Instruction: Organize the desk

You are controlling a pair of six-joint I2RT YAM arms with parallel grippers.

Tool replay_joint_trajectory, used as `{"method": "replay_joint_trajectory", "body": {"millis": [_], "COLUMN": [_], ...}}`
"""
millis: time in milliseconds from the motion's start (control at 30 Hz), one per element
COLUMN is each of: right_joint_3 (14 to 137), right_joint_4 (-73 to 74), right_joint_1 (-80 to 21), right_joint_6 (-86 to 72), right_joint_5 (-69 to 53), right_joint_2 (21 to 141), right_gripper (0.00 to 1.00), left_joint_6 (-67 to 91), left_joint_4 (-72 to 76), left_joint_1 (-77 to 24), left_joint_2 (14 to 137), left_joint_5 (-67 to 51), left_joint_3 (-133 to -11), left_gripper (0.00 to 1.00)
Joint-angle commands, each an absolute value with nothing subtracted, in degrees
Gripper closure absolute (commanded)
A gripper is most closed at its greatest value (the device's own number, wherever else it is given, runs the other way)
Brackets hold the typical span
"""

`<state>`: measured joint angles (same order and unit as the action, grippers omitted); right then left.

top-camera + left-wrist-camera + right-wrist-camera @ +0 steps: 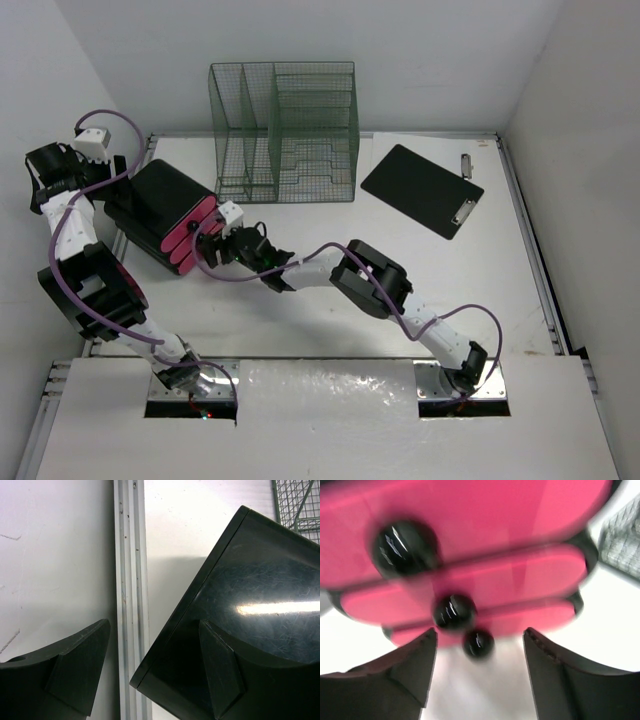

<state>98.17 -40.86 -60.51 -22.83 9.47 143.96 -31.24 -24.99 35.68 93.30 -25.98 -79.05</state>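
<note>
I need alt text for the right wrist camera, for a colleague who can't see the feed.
Blurred close-up of three stacked pink drawer fronts, each with a round black knob. The right gripper stands open below them, empty, its dark fingers apart, the lowest knob just above the gap. White desk beneath; wire mesh at the right edge.

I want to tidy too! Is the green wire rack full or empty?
Empty. From above, every slot of the green wire file rack shows only mesh and white desk behind.
</note>
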Motion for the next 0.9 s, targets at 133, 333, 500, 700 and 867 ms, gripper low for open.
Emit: {"method": "replay_joint_trajectory", "body": {"millis": [133, 333, 500, 700, 867], "right_joint_3": [88.8, 92.5, 99.7, 103.7, 104.1], "right_joint_4": [-47.8, -44.7, -39.4, -36.0, -33.2], "right_joint_1": [-60.2, -60.2, -60.1, -60.1, -59.8], "right_joint_6": [-21.1, -22.9, -24.3, -24.3, -26.5], "right_joint_5": [6.7, 6.3, 6.2, 6.9, 6.1], "right_joint_2": [135.5, 140.0, 144.6, 146.4, 146.4], "right_gripper": [0.24, 0.33, 0.43, 0.45, 0.50], "left_joint_6": [-33.3, -33.3, -33.4, -33.0, -33.1], "left_joint_4": [-30.9, -31.1, -31.4, -31.6, -31.6], "left_joint_1": [35.5, 35.5, 35.6, 35.5, 35.5], "left_joint_2": [94.0, 93.6, 93.3, 93.8, 93.8], "left_joint_5": [-23.5, -23.5, -23.3, -23.6, -23.8], "left_joint_3": [-76.7, -76.9, -77.0, -77.7, -77.8], "left_gripper": [0.30, 0.30, 0.30, 0.30, 0.30]}}
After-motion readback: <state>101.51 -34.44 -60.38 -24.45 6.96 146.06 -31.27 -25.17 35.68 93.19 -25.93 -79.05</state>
